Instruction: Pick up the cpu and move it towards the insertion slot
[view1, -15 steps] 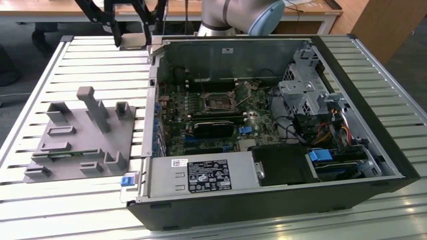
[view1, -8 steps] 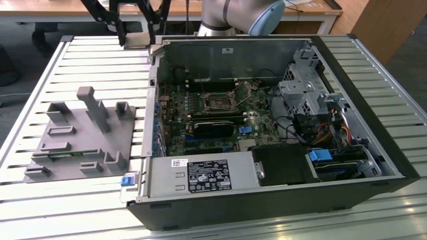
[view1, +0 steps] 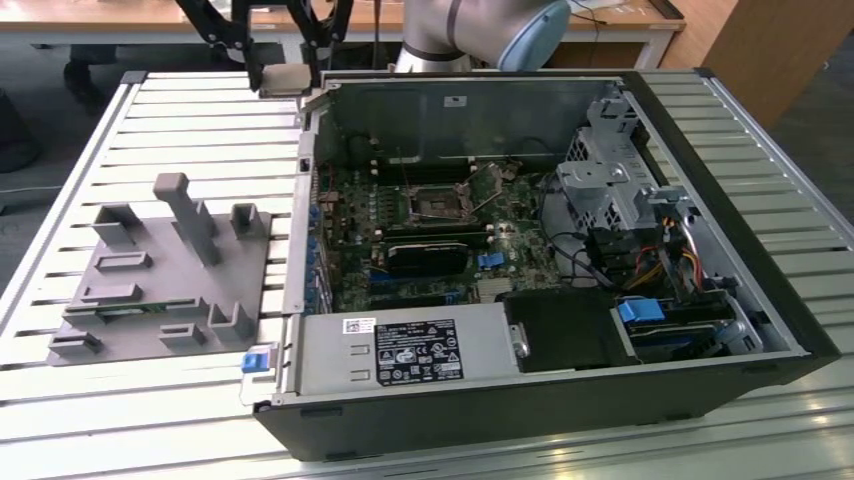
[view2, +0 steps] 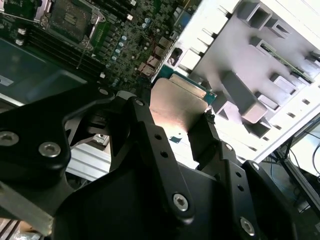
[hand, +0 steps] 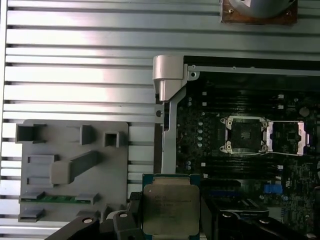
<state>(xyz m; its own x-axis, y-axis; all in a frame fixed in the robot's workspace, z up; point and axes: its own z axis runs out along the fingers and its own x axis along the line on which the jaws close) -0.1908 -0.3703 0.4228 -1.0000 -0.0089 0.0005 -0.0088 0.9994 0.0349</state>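
Note:
My gripper (view1: 284, 80) hangs above the back left corner of the open computer case, shut on the cpu (view1: 286, 76). In both wrist views the cpu (hand: 170, 202) (view2: 176, 107) is a flat square chip with a silvery top and green rim, clamped between the two black fingers (hand: 131, 212). The insertion slot (view1: 438, 203) (hand: 244, 134) (view2: 71, 18) is a square socket with a dark centre on the motherboard, its metal frame flipped open. It lies inside the case, some way from the held chip.
The case's left wall (view1: 304, 200) stands between the gripper and the motherboard. A grey fixture (view1: 167, 270) with upright holders and a green memory stick (hand: 55, 199) sits on the slatted metal table (view1: 80, 410). A drive cage (view1: 607, 180) and power supply (view1: 400, 350) fill the case's right and front.

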